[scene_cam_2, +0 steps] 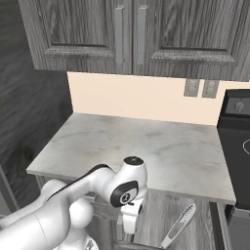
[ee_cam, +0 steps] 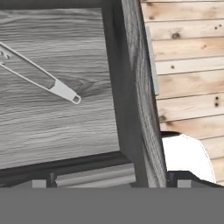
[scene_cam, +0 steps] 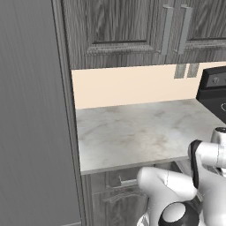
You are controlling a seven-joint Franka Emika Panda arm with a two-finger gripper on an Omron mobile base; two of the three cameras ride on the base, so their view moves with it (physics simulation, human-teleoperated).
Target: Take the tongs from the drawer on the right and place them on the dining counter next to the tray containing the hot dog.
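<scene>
The drawer (ee_cam: 65,118) stands open beneath the marble worktop (scene_cam_2: 146,146); the tongs (ee_cam: 41,76) lie flat on its wood-grain floor, their joined looped end nearest the drawer's front wall; in the right base view the tongs (scene_cam_2: 179,225) lie below the worktop's front edge, right of the arm; the hand (scene_cam_2: 128,222) hangs low over the drawer, left of the tongs and apart from them, its jaws wide and holding nothing; the drawer's bar handle (ee_cam: 152,61) runs along its front, over the plank floor (ee_cam: 188,65).
</scene>
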